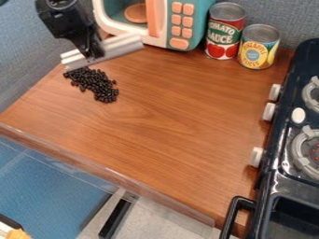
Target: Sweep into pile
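Black beans [93, 84] in loose heap on brown surface [165, 121], near its back left corner, heap stretched slantwise. Pincer [93, 53] at their back side, clamped on pale bar [126, 45]; bar tilted, one end by beans, contact unclear. Toy microwave [196, 23] along back edge. Next, red can [225, 30], then yellow can [257, 49], both upright, near back right corner. Toy stove [283, 156] beside right edge, white knobs [269, 112] facing surface.

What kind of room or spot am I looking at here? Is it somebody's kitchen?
It looks like a play-kitchen setup, perhaps in a workroom, rather than a real kitchen. A toy-like microwave with orange buttons stands near two food cans, a small stove sits alongside, and a robot arm hangs over the wooden counter.
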Robot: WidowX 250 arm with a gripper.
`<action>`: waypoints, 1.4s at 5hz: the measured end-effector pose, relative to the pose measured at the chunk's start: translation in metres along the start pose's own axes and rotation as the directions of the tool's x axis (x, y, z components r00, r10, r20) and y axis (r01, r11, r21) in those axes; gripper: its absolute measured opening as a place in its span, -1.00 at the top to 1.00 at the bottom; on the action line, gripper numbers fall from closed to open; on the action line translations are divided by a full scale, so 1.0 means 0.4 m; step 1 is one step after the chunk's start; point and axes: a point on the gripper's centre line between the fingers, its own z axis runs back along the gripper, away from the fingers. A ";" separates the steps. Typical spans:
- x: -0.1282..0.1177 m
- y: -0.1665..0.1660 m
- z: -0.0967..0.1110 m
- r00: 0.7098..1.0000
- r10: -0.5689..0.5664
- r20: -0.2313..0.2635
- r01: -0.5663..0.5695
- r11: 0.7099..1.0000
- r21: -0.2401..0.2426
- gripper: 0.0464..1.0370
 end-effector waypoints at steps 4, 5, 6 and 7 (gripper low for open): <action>0.081 -0.142 -0.053 0.924 0.361 0.125 -0.355 0.932 -0.069 0.43; 0.095 -0.158 -0.080 0.951 0.287 0.113 -0.287 0.958 -0.017 0.43; 0.101 -0.158 -0.089 0.955 0.275 0.112 -0.276 0.961 0.000 0.43; 0.098 -0.161 -0.121 0.955 0.279 0.102 -0.282 0.959 0.019 0.43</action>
